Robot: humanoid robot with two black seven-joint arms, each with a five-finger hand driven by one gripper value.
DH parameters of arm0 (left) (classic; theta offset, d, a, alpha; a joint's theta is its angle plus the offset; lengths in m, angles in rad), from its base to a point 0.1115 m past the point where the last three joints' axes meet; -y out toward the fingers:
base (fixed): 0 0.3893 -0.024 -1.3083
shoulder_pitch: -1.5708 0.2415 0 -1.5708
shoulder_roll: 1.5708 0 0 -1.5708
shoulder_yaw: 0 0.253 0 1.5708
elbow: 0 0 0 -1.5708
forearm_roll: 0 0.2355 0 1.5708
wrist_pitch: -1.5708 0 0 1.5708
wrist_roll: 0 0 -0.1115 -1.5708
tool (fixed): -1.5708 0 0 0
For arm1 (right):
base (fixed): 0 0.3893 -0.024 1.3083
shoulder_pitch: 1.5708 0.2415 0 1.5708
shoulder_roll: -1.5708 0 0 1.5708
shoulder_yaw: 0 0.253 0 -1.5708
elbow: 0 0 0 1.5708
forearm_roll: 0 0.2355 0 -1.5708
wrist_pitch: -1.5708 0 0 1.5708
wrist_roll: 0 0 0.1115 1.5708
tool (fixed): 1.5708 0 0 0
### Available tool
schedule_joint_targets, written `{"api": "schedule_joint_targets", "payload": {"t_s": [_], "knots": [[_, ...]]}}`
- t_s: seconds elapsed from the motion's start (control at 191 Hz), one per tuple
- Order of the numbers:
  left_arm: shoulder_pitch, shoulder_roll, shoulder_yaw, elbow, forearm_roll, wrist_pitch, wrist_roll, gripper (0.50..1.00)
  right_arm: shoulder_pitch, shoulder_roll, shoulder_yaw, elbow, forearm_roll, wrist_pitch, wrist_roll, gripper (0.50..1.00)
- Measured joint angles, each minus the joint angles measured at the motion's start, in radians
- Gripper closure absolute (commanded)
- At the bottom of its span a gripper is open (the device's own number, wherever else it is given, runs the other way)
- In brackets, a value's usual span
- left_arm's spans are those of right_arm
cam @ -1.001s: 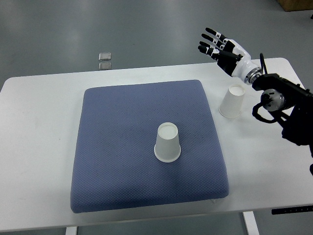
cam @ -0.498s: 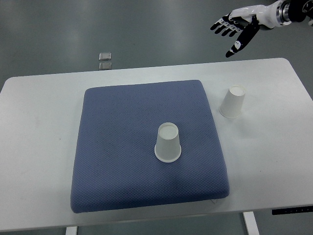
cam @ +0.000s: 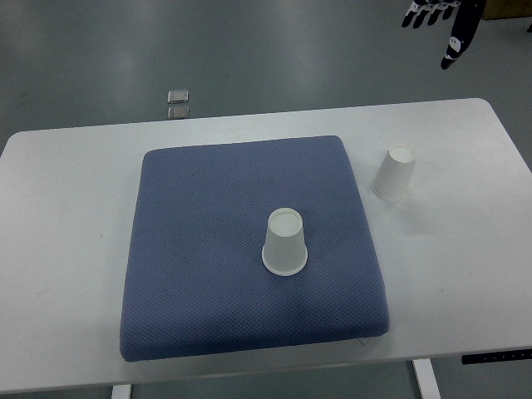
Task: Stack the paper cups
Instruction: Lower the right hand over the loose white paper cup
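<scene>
A white table (cam: 75,208) filled most of the top view, standing on a grey, glossy floor (cam: 274,50). A blue mat (cam: 208,249) lay square in the middle of the table, slightly puffed at its edges. Out on the floor beyond the table's far edge sat two small grey tiles (cam: 178,103), one just behind the other.

Two white paper cups were in play, both upside down, bases up. One cup (cam: 284,242) stood on the mat, a little right of its centre. The other cup (cam: 394,173) stood on the bare table just off the mat's right edge, apart from the first and not stacked on it.

The hand (cam: 442,21) was way up in the top right corner, over the floor and clear beyond the table's far edge. It hung well apart from both cups, the table cup being the nearer one, down and to the left of it. Only dark fingertips (cam: 454,51) showed, the rest cut off by the picture's top edge. They pointed downward and were spread apart, holding nothing. Its arm was out of view, so which side it came from could not be told.
</scene>
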Motion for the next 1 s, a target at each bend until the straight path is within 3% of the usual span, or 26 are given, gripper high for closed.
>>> {"api": "schedule_joint_targets", "payload": {"t_s": [0.105, 0.356, 1.001], "knots": [[0.0, 0.0, 0.0, 0.0, 0.0, 0.0, 0.0, 0.5, -0.079, 0.012, 0.008, 0.0, 0.002, -0.003, 0.0, 0.587], [0.0, 0.0, -0.001, 0.002, 0.0, 0.0, 0.0, 0.5, -0.226, 0.068, 0.006, -0.023, 0.004, -0.091, 0.0, 0.587], [0.002, 0.0, -0.004, 0.001, -0.002, 0.001, 0.0, 0.5, -0.477, 0.247, 0.016, -0.296, 0.007, -0.186, 0.0, 0.589]]}}
